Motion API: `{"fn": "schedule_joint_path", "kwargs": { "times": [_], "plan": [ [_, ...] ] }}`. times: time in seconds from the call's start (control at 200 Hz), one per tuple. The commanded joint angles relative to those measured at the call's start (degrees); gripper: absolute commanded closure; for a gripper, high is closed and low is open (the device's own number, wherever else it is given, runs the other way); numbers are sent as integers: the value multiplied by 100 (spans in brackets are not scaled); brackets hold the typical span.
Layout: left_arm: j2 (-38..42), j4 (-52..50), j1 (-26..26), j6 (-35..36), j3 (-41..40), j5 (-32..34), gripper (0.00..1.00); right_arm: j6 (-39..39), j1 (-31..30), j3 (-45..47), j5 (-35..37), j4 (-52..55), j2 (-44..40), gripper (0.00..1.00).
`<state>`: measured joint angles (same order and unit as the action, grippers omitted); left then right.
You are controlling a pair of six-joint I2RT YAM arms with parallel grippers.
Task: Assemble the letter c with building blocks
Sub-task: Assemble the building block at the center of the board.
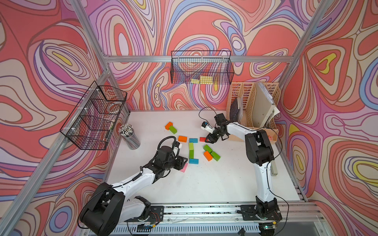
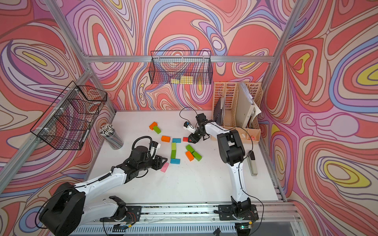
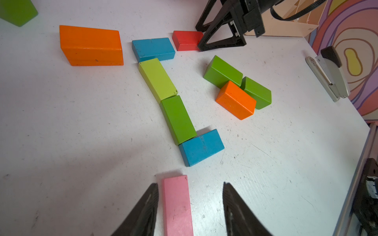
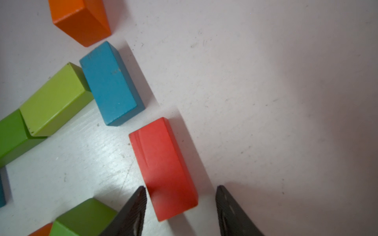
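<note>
The left gripper (image 3: 190, 183) is positioned low over the surface (image 1: 204, 183) with its jaws parted. The pink block (image 3: 177, 204) lies flat between them. One finger stands just beside the block and the other is well apart from it, so nothing is clamped.

The right gripper (image 4: 181, 187) is also open and set astride the red block (image 4: 163, 163). A clear gap is seen on one side. On the other side, contact between finger and block cannot be determined.

A partial letter is laid out at mid-surface:
- The far blue block (image 3: 153, 49) forms one arm and touches the light green block (image 3: 157, 78) at a corner.
- The light green block is butted end to end against the dark green block (image 3: 178, 119), and the column is slightly bent at the joint.
- The near blue block (image 3: 201, 147) touches the column's near end and forms the other arm.

The red block is placed just beside the far blue block, in line with it, with a small gap between them. The pink block lies near the near blue block but apart from it.

A cluster of three blocks (image 1: 210, 153), two green and one orange, is grouped in contact on the right arm's side of the column. A single orange block (image 1: 182, 138) lies near the far blue block on the opposite side. An orange-and-green pair (image 1: 171, 127) rests farther back, touching.
</note>
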<state>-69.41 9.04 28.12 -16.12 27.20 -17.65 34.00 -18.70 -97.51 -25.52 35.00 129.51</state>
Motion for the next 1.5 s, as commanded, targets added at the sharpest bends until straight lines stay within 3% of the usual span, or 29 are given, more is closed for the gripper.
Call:
{"fn": "schedule_joint_path", "kwargs": {
  "times": [0.0, 0.19, 1.492],
  "plan": [
    [92, 23, -26, 74, -48, -43, 47, 108, -50, -102, 53, -97, 153, 43],
    [100, 20, -26, 79, -47, -43, 47, 313, -87, 27, 119, -217, 131, 50],
    [226, -25, -19, 100, -75, -10, 46, 1443, -114, 472, -191, -123, -211, 68]
  ]
}}
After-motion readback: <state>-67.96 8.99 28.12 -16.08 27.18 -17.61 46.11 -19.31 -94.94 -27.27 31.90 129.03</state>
